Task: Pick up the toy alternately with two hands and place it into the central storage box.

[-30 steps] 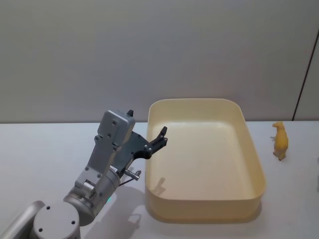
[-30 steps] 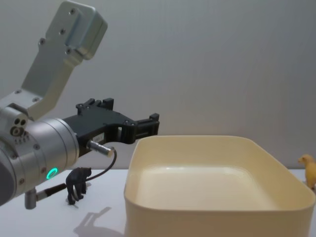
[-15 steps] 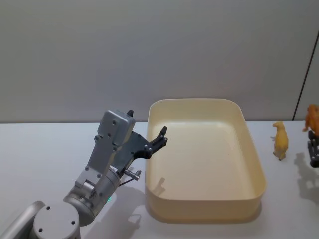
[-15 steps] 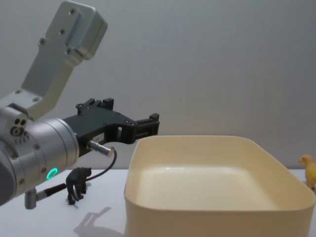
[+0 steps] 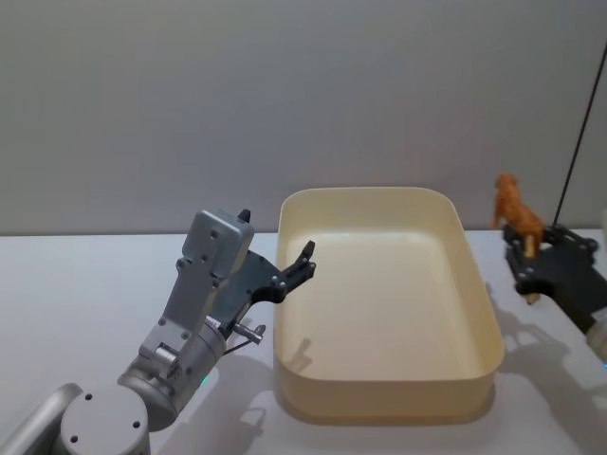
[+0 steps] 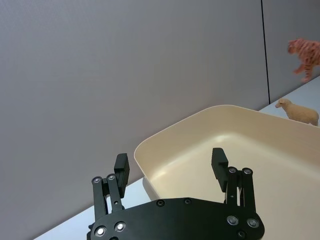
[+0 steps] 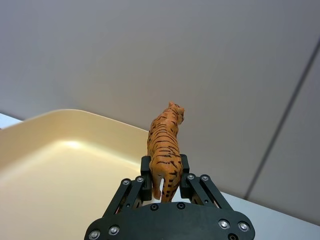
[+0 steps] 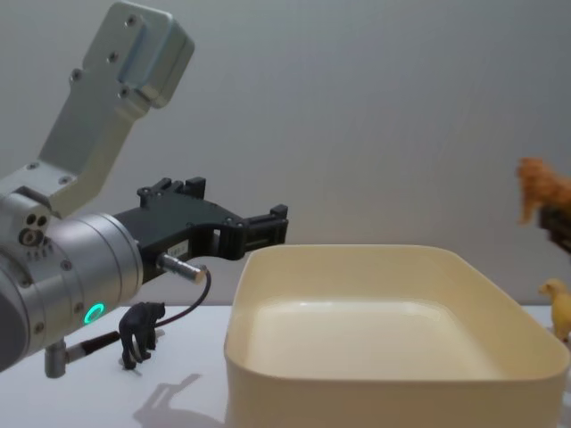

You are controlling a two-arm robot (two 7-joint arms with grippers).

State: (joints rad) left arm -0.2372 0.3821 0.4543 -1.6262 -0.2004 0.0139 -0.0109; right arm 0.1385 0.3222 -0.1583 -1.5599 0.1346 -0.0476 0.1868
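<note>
The cream storage box (image 5: pixel 379 396) stands mid-table. An orange striped tiger toy (image 5: pixel 512 207) is held aloft just past the box's right rim, with my right gripper (image 5: pixel 524 248) shut on its legs. The right wrist view shows the tiger (image 7: pixel 166 145) upright between the fingers of the right gripper (image 7: pixel 164 172), with the box (image 7: pixel 60 150) beyond it. My left gripper (image 5: pixel 305 258) hovers open and holding nothing over the box's left rim. In the left wrist view, the left gripper (image 6: pixel 170 161) points toward the box (image 6: pixel 185 145). In the chest view, the tiger (image 8: pixel 540 189) is at the right edge.
A yellow toy animal (image 8: pixel 560 308) stands on the table right of the box, below the tiger. A small black toy animal (image 8: pixel 141 332) stands on the table to the left, behind my left arm. A grey wall backs the table.
My right gripper has come in from the right edge with the tiger, moving left and up toward the box's right rim. The left arm has not moved.
</note>
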